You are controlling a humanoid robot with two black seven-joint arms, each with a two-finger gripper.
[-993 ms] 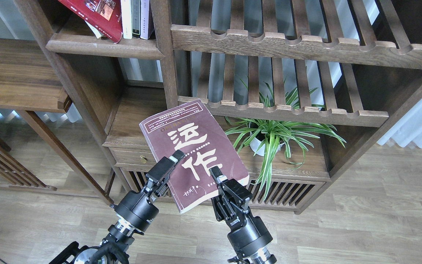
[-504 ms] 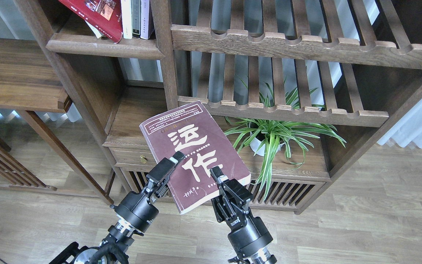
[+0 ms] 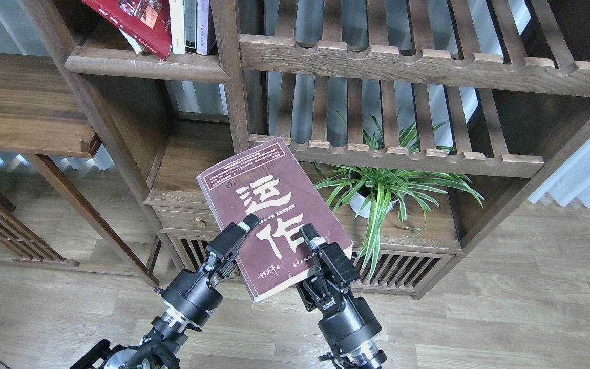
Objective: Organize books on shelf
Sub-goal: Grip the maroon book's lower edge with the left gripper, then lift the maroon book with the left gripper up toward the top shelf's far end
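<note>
I hold the thick maroon book (image 3: 267, 205) with large white characters in front of the bookcase, cover facing me, tilted. My left gripper (image 3: 246, 228) is shut on its left edge, one finger on the cover. My right gripper (image 3: 311, 240) is shut on its lower right part. The shelf (image 3: 146, 64), a dark plank with a rounded front edge, is at the upper left. The red book (image 3: 131, 20) leans on it against thin upright books (image 3: 190, 25). A pale sliver (image 3: 133, 43) shows under the red book; the yellow-green cover is hidden.
Slatted racks with notched rails (image 3: 402, 61) fill the upper right. A potted spider plant (image 3: 377, 192) stands on the low cabinet (image 3: 187, 169) just right of the held book. A side table (image 3: 23, 107) is at the left. Wood floor lies below.
The maroon book and both grippers have shifted slightly to the right. The right gripper moved a little further right along the book's lower edge.
</note>
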